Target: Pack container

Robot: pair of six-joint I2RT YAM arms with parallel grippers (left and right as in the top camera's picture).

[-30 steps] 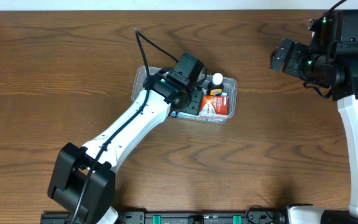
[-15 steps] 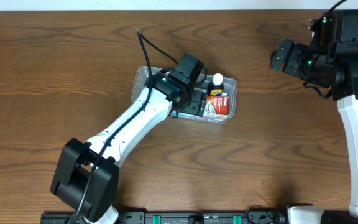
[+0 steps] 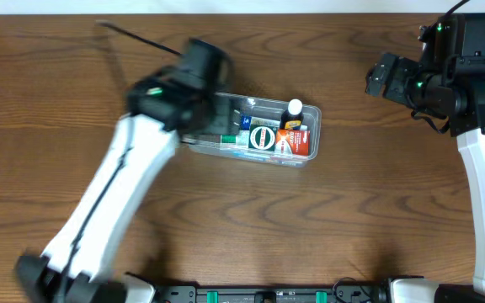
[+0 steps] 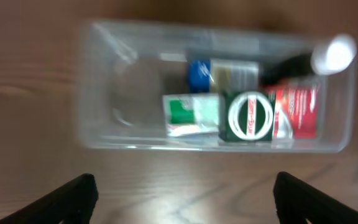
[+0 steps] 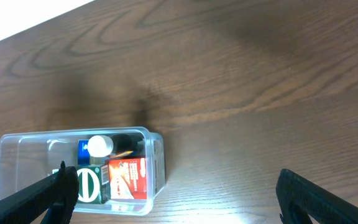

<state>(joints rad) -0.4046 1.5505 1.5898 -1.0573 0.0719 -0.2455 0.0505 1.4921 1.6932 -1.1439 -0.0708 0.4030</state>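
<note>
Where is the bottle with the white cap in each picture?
Overhead: the bottle is near the middle, at the top right end of the tub.
Left wrist: bottle at the top right.
Right wrist: bottle at the lower left.
Shared landmark: the red box beside it in every view.

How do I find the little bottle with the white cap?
Look at the clear plastic container in the middle of the wooden table. In its far right corner, next to the red box, is a dark bottle. It alone has a round white cap.
</note>
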